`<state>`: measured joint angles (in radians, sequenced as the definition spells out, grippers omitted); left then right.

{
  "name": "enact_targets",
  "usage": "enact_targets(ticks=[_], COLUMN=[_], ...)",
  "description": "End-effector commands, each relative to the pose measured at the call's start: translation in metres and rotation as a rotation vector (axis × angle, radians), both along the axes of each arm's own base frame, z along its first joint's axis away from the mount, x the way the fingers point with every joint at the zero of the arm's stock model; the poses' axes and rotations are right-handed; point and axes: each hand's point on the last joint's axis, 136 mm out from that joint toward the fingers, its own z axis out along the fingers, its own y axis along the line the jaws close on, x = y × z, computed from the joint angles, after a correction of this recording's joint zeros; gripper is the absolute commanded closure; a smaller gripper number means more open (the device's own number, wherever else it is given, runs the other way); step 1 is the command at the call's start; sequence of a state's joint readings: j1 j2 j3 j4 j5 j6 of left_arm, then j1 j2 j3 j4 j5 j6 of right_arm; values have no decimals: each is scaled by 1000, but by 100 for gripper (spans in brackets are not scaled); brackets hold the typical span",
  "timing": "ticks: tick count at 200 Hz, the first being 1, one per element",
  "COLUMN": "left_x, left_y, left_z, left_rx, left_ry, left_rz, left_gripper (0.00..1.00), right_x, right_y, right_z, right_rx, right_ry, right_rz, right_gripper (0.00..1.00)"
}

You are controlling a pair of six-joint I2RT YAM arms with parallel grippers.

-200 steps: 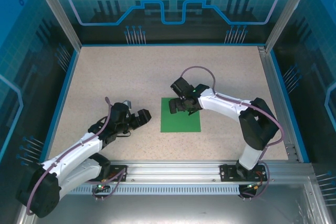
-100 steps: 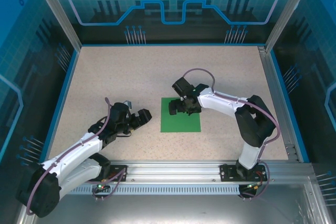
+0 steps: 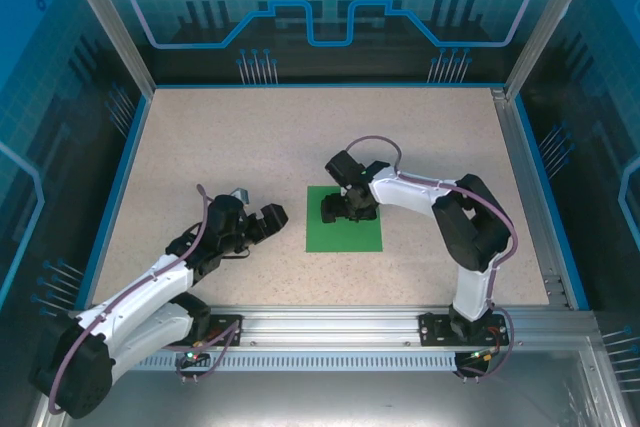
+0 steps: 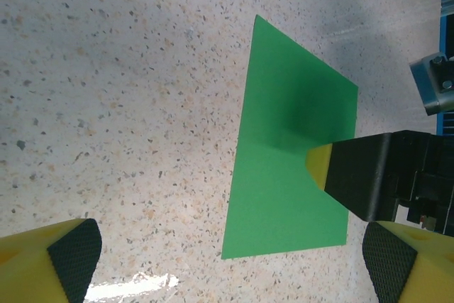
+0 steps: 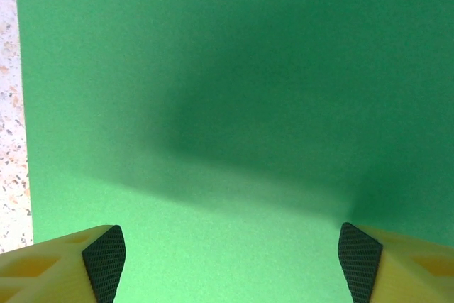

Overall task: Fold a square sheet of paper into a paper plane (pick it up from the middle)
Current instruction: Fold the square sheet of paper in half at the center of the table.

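The square sheet of paper (image 3: pixel 345 234) lies flat and uncreased on the speckled table, bright green, near the middle. My right gripper (image 3: pixel 343 209) points down over the sheet's far half. In the right wrist view its fingertips (image 5: pixel 105 260) stand wide apart, close above the green sheet (image 5: pixel 227 104), and nothing is pinched between them. My left gripper (image 3: pixel 272 219) hovers open over bare table just left of the sheet. The left wrist view looks across the sheet (image 4: pixel 284 175) to the right gripper's yellow and black finger (image 4: pixel 355 179) hovering just above it.
A speckled tabletop (image 3: pixel 220 147) with blue raised edges (image 3: pixel 128 177) lies inside a glass-walled enclosure. An aluminium rail (image 3: pixel 340 322) with both arm bases runs along the near edge.
The right arm has folded in and brought its gripper lower over the sheet, with the jaws narrowing a little. The left arm has barely moved.
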<state>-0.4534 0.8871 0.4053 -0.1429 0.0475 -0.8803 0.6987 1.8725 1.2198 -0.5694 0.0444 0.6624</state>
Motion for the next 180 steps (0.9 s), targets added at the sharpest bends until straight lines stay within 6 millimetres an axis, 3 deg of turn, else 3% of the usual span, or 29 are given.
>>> enact_targets(ticks=[1, 24, 54, 94, 133, 180], left_x=[6, 9, 11, 14, 26, 36], left_y=[7, 5, 5, 1, -9, -20], left_z=[1, 0, -4, -14, -17, -25], left_rx=[32, 37, 40, 32, 24, 47], left_ry=[-40, -42, -35, 11, 42, 100], left_rz=[17, 14, 20, 28, 17, -23], left_gripper=[1, 1, 1, 1, 1, 1], right_x=[2, -2, -9, -12, -10, 14], right_y=[-2, -11, -4, -14, -13, -16], right_z=[-12, -22, -21, -24, -24, 5], right_rx=[-13, -70, -111, -213, -184, -156], right_ry=[27, 52, 14, -9, 3, -31], right_rz=[-24, -20, 152, 276, 243, 75], right_gripper=[18, 21, 25, 26, 25, 23])
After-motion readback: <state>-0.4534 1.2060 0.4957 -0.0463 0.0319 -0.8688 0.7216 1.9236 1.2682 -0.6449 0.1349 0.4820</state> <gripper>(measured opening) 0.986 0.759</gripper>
